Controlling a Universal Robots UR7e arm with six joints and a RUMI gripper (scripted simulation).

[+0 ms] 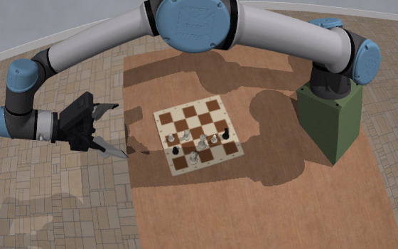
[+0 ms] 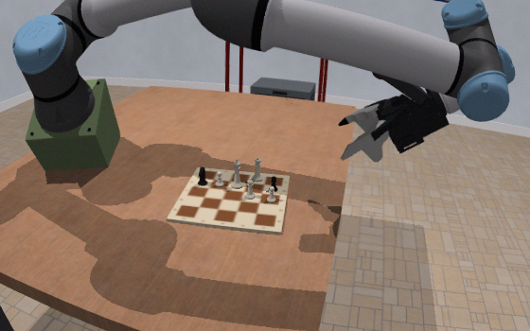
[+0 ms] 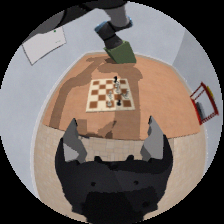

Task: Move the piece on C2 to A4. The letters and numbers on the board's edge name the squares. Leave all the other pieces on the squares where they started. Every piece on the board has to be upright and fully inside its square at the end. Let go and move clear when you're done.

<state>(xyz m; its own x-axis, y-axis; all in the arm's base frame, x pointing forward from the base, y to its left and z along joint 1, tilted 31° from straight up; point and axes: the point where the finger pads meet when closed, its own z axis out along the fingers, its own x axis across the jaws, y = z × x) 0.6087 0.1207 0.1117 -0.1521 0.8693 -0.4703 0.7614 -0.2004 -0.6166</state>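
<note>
The small chessboard [image 1: 190, 111] [image 2: 226, 216] [image 3: 95, 102] lies in the middle of the wooden table. Several white pieces, among them one [image 1: 202, 142] [image 2: 237, 174] near the middle, stand upright on its near rows. Two black pieces stand there as well, one [image 1: 225, 134] [image 2: 203, 176] at the side by the arm's base and a small one [image 1: 175, 151] [image 2: 273, 183] at the other side. The edge letters and numbers are too small to read, so I cannot tell which piece is on C2. My gripper [image 1: 121, 130] [image 2: 343, 141] [image 3: 112, 118] is open and empty. It hangs in the air beyond the table's side edge, pointing toward the board.
The arm's green pedestal [image 1: 327, 124] [image 2: 72, 132] stands on the table [image 1: 262, 206] [image 2: 236, 118] beside the board. The arm's upper links arch high over the board. A grey box [image 2: 283, 87] and a red stand [image 3: 202, 102] are on the floor beyond the table.
</note>
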